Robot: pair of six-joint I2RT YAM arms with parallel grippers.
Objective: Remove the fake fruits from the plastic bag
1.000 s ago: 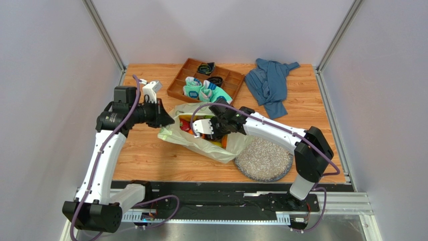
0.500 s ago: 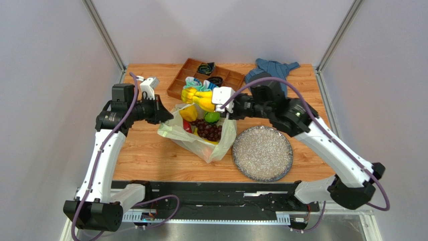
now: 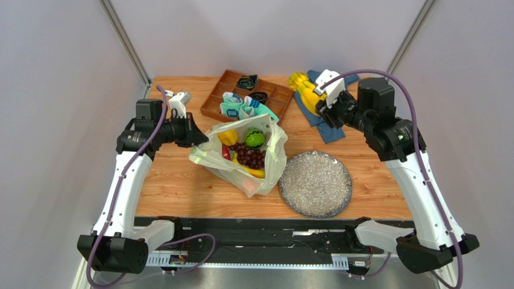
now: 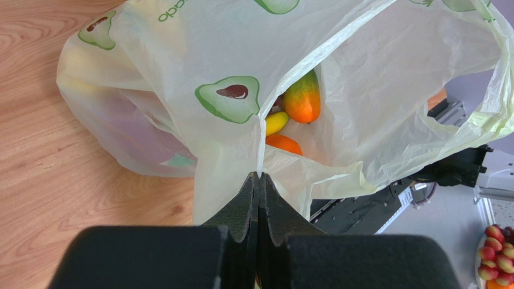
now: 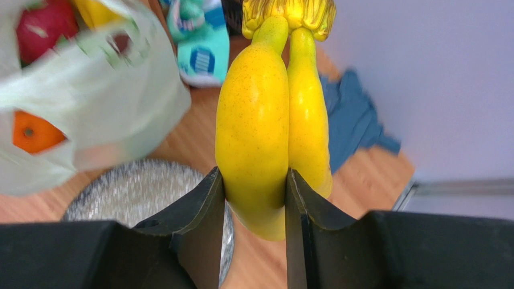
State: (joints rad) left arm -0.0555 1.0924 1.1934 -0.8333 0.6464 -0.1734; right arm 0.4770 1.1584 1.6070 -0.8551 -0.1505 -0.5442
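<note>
The right gripper [image 5: 253, 179] clamps the bananas [image 5: 259, 114] between 2 fingers, stem pointing away, held aloft far right. The plate [image 3: 315, 183] lies below, nearer the bases. The left gripper [image 4: 259, 178] pinches the bag [image 4: 181, 60] rim, with other fruits [image 3: 250, 150] inside.

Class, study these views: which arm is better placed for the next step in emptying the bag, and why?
Right, probably. The right jaws clamp the yellow plastic bananas lifted clear of the bag. The left jaws pinch the edge of the translucent plastic bag, holding it open.

Plastic bag [image 3: 208, 158] mouth open upward, wooden tray [image 3: 224, 81] just behind, grey plate [image 3: 315, 183] just beside its right
</note>
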